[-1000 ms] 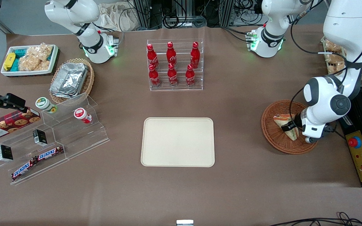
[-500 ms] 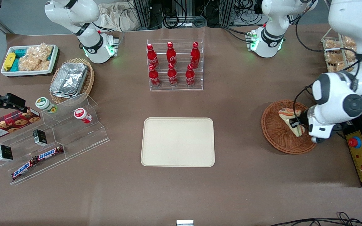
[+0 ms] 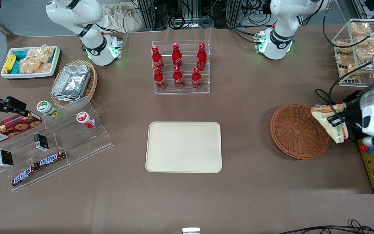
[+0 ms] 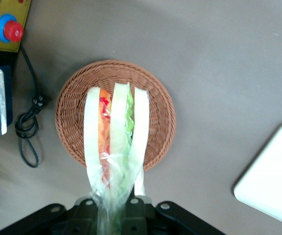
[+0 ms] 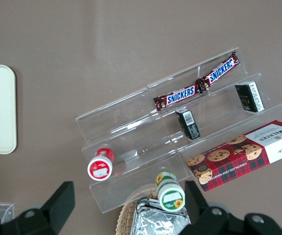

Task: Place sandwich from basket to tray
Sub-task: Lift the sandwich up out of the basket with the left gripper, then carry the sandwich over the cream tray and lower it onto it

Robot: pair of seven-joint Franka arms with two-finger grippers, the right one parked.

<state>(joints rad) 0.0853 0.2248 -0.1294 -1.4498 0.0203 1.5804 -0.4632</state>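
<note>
The wrapped wedge sandwich (image 3: 329, 121) hangs in the air above the basket's rim toward the working arm's end of the table, with my left gripper (image 3: 336, 122) shut on it. In the left wrist view the sandwich (image 4: 115, 142) shows pale bread with red, orange and green layers, pinched between my gripper (image 4: 112, 208) fingers. The round reddish-brown wicker basket (image 3: 297, 131) (image 4: 155, 103) lies below it, with nothing in it. The cream-beige tray (image 3: 183, 147) (image 4: 272, 181) lies flat at the table's middle, bare.
A clear rack of red bottles (image 3: 180, 66) stands farther from the front camera than the tray. A yellow control box with a red button (image 3: 373, 161) lies beside the basket at the table's end. A wire rack of bagged snacks (image 3: 355, 52) stands near it.
My gripper has lifted the sandwich out of the basket and carried it up and outward toward the table's end. The basket is left with nothing in it.
</note>
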